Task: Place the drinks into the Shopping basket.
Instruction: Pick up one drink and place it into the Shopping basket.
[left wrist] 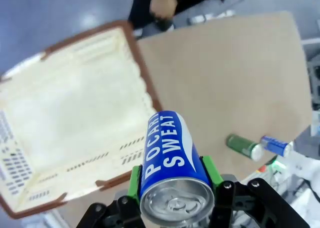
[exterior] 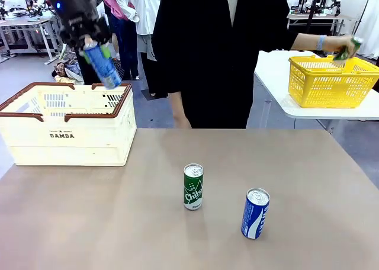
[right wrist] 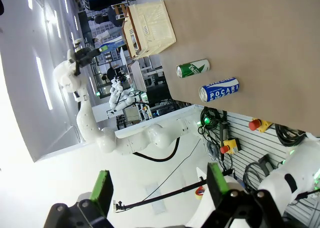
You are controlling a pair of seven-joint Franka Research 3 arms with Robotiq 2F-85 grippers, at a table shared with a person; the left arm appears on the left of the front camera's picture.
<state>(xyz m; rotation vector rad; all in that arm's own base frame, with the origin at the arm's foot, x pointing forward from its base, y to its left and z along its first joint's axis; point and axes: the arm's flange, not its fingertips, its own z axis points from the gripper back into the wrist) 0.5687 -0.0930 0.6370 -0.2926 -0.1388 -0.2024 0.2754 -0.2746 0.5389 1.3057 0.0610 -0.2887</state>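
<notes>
The left claw (exterior: 87, 40) is clamped on a blue can, the held can (exterior: 103, 68), its green pads pressed to either side just below the silver top. The can hangs tilted in the air, bottom end lowest, over the far right corner of the basket (exterior: 35, 141). From the left wrist view it sits about over the brown rim, with the cream floor off to one side, and that floor looks bare as far as I can see.

So I'd say this is the carry-and-drop step for the first drink. The next move calls for bringing the can further in over the opening, clear of the rim, and lowering it before letting go (dropped from here, it might clip the edge).

Two more wait upright on the bench (exterior: 89, 222), well apart from the basket: a green can (exterior: 193, 187) near the middle and a blue can (exterior: 255, 214) just to its right, nearer the robot.

The right claw (right wrist: 160, 188) stands wide open with nothing between its pads, well back from the bench.

Across the bench a person's hand (exterior: 337, 44) is over a yellow basket (exterior: 331, 83), holding a small green thing (exterior: 349, 50) (a can, I think).
</notes>
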